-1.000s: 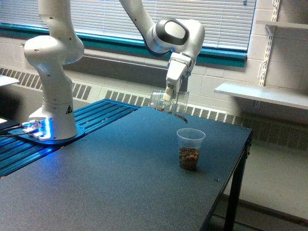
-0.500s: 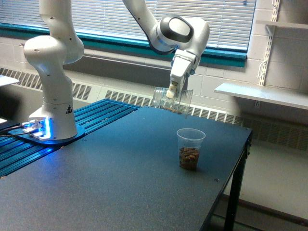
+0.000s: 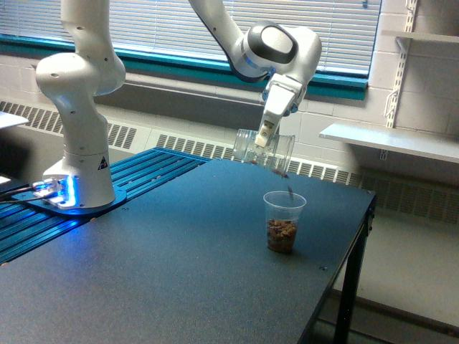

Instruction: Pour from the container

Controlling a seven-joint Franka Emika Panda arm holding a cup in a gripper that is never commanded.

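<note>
The dark table (image 3: 179, 258) fills the lower half of the frame. On it, right of centre, stands one small clear tapered cup (image 3: 284, 221), upright, its lower part filled with brown granular material.

Directly above this cup, in the upper centre of the frame, the gripper (image 3: 266, 136) holds the container (image 3: 263, 150). The fingers (image 3: 267, 130) are closed against the container's wall, pinching it; the exact width of the gap between them cannot be read, because the clear plastic and the pale finger merge. The container is tipped almost onto its side, its mouth facing the right of the frame and slightly down, its base toward the left. It hangs in the air, well apart from the table surface. A little brown material lies along the lowest part of its wall, and a thin brown stream (image 3: 288, 185) falls from its lip to the mouth of the small cup.

Count: one arm, one gripper, one container, one small cup, one table.

At the left of the frame the white robot base (image 3: 77, 129) stands on a blue ribbed platform (image 3: 122, 186), with a blue light at its foot. Farthest back, window blinds (image 3: 158, 29) run across the top of the frame above a radiator, and a white shelf (image 3: 391, 140) projects from the wall at the right.
</note>
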